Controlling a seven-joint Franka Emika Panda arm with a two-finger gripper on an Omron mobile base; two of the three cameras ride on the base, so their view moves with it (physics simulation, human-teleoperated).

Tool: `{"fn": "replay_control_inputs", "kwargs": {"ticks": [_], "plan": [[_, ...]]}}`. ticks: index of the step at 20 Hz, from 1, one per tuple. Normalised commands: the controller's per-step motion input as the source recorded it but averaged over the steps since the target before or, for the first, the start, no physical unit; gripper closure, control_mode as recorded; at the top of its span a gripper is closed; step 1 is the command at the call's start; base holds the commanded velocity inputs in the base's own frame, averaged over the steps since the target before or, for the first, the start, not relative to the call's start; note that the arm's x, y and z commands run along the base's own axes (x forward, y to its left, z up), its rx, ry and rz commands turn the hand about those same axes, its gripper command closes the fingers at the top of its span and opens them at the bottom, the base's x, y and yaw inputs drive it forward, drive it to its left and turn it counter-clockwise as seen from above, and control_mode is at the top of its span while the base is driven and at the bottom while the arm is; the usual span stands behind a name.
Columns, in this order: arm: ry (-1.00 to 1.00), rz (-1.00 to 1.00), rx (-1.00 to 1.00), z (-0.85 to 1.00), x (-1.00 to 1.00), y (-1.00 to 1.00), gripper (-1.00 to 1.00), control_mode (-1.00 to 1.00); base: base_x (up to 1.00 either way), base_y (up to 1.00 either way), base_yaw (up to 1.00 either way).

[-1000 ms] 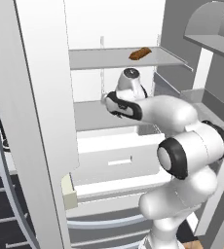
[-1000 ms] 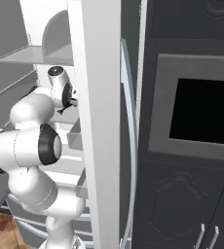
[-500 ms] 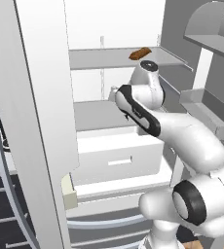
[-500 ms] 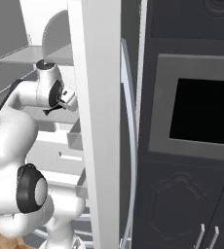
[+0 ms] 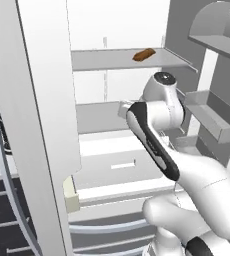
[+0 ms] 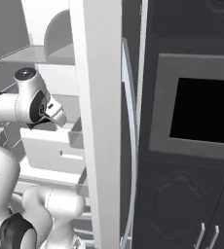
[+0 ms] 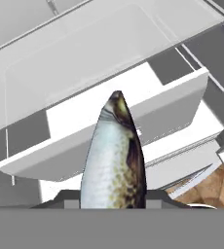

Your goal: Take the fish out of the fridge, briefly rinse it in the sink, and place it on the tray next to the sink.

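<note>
In the left base view, the broad white door point(image 5: 37, 100) of the fridge point(image 5: 117, 30) stands open at the left, its edge close to the camera. Further right, on the upper grey shelf point(image 5: 112, 59), a small brown loaf-like lump point(image 5: 143, 54) lies right of the shelf's middle. Below it a white drawer point(image 5: 119, 167) with a slot handle sits under the lower shelf. To the right again, the white arm point(image 5: 159, 112) bends in front of the fridge interior, its wrist level with the lower shelf, and grey door bins point(image 5: 212, 117) hang at the far right. In the hand view, the fish point(image 7: 115, 155) rises from the bottom edge between the fingers, pale speckled belly facing the camera, dark back to the right, pointing up over the white drawers; the fingers are closed on it, held clear of the shelves. In the right base view, a dark oven point(image 6: 201, 114) stands right of the fridge.
</note>
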Motion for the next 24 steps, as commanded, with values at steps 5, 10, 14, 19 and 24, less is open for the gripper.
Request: {"fn": "replay_control_inputs", "kwargs": {"ticks": [5,10,14,19,24], "plan": [[0.0,0.0,0.0,0.0,0.0,0.0,1.0,1.0,-1.0,0.0,0.5],[0.0,0.0,0.0,0.0,0.0,0.0,1.0,1.0,-0.63,-0.02,0.81],[0.0,0.0,0.0,0.0,0.0,0.0,1.0,1.0,-0.32,0.0,0.9],[0.0,0.0,0.0,0.0,0.0,0.0,1.0,1.0,-0.13,0.45,0.81],[0.0,0.0,0.0,0.0,0.0,0.0,1.0,1.0,0.83,1.0,0.02]]}}
